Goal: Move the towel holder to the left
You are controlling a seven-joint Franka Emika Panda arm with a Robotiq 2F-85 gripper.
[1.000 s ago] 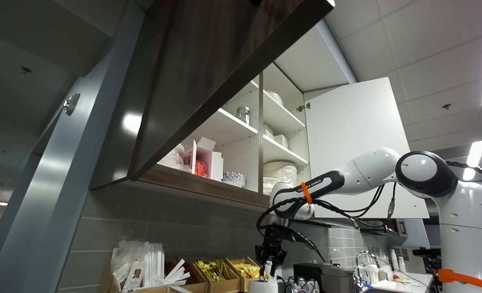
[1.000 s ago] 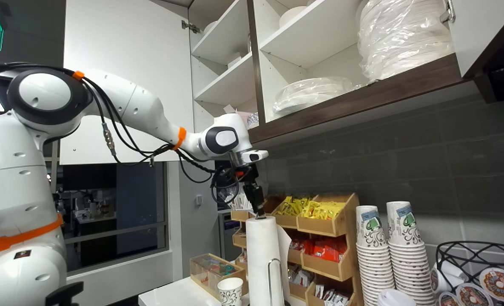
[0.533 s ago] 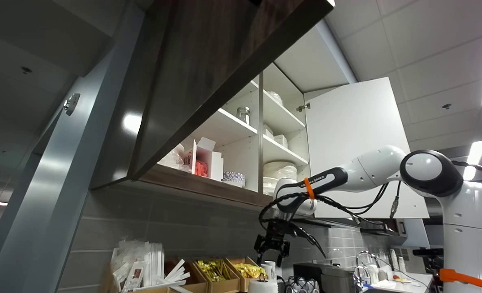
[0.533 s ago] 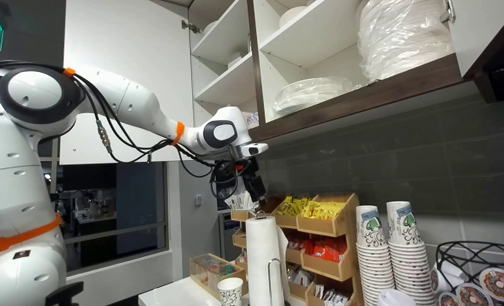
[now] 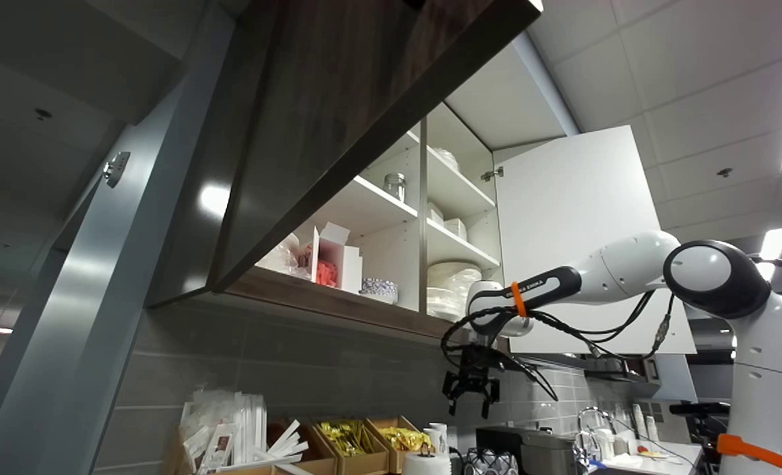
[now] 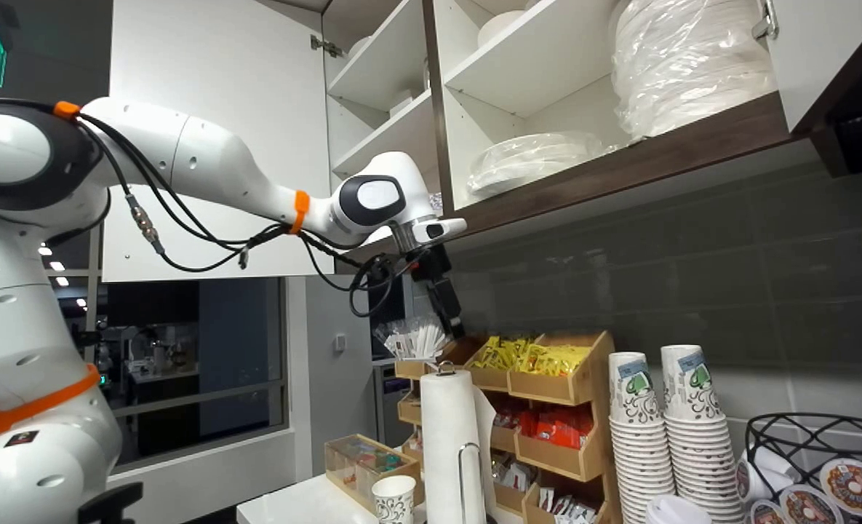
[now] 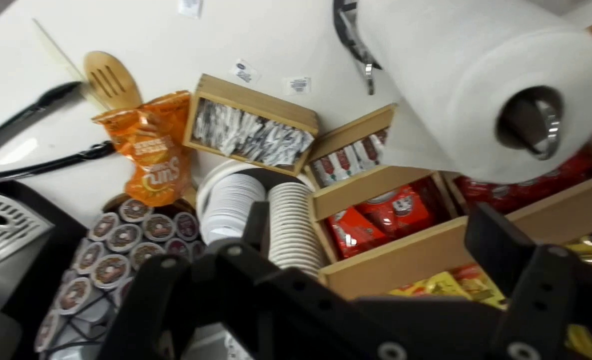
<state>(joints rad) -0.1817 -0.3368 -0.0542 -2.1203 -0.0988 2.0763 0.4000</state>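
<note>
Clear of the towel holder (image 6: 461, 474), the spread gripper (image 5: 469, 410) has risen.

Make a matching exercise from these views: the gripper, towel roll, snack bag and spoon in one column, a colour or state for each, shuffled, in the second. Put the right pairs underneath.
1. gripper
2. towel roll
3. snack bag
4. spoon

A. tan, with slots
B. white, standing upright
C. open, holding nothing
D. bright orange

Pairs: 1-C; 2-B; 3-D; 4-A
</note>
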